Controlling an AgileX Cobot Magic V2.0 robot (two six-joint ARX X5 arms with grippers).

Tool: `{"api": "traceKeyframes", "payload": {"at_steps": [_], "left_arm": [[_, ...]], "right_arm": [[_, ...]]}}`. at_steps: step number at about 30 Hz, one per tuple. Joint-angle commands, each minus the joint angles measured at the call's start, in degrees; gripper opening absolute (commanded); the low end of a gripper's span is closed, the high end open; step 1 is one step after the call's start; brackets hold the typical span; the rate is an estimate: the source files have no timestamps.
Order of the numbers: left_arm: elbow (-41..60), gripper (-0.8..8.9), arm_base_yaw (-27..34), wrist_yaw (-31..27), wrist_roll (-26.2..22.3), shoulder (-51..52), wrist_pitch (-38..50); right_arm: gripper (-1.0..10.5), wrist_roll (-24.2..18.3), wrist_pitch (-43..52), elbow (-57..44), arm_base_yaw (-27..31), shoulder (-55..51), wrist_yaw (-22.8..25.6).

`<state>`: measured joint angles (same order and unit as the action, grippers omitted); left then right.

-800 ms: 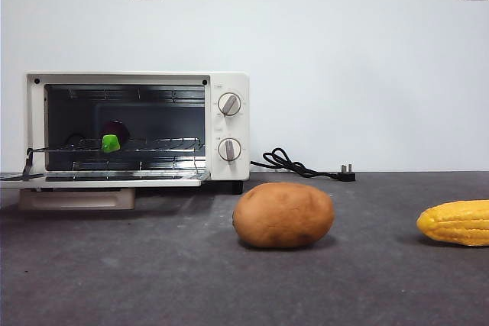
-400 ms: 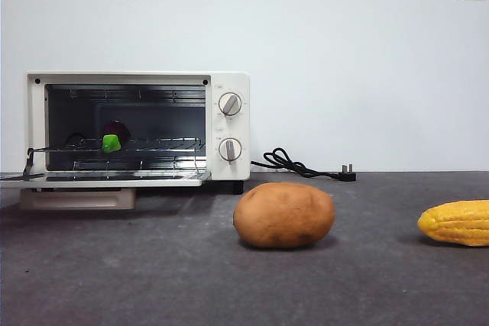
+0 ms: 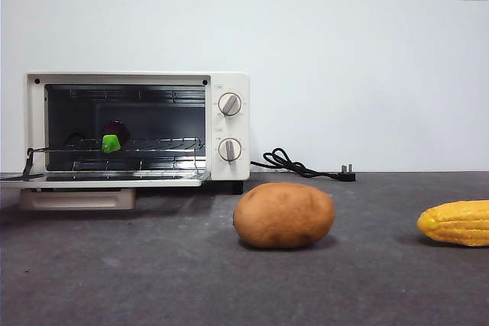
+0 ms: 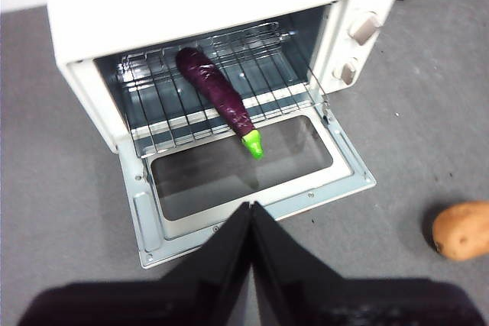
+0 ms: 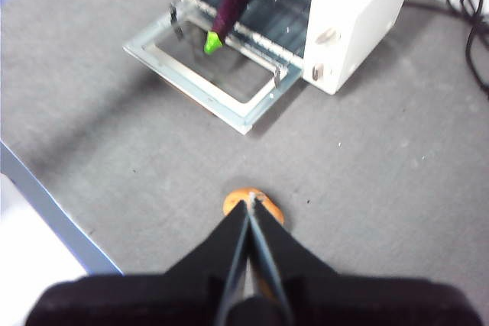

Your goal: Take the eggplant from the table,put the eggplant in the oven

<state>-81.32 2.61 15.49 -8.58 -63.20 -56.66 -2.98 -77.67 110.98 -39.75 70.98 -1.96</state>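
The dark purple eggplant [image 4: 215, 91] lies on the wire rack inside the cream-white oven [image 3: 229, 85], its green stem cap [image 3: 111, 143] poking out over the rack's front edge. It also shows in the right wrist view, eggplant [image 5: 231, 0]. The oven door [image 4: 237, 181] is folded down flat. My left gripper [image 4: 250, 205] hangs shut above the table in front of the door, holding nothing. My right gripper [image 5: 250, 201] is shut too, high over the potato [image 5: 244, 202]. Neither arm shows in the front view.
A brown potato [image 3: 283, 214] sits mid-table and a yellow corn cob [image 3: 456, 222] at the right edge. A black power cord with plug [image 3: 302, 166] lies behind, right of the oven. The table's edge [image 5: 46, 211] shows in the right wrist view.
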Motion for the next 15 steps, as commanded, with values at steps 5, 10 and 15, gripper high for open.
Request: {"api": "traceKeyframes", "payload": {"at_steps": [5,10,15], "left_arm": [[0.3,-0.06,9.8,9.3,-0.6,-12.2,2.1],[0.3,-0.06,14.0,12.5,-1.1,-21.7,2.6],[0.3,-0.06,17.8,15.2,-3.1,-30.4,3.5]], "right_arm": [[-0.1,-0.3,-1.3,-1.7,0.0,-4.7,-0.2],[-0.1,-0.3,-1.3,-5.7,0.0,-9.4,0.0],[-0.1,0.0,-1.3,-12.0,0.0,-15.5,0.9]]}}
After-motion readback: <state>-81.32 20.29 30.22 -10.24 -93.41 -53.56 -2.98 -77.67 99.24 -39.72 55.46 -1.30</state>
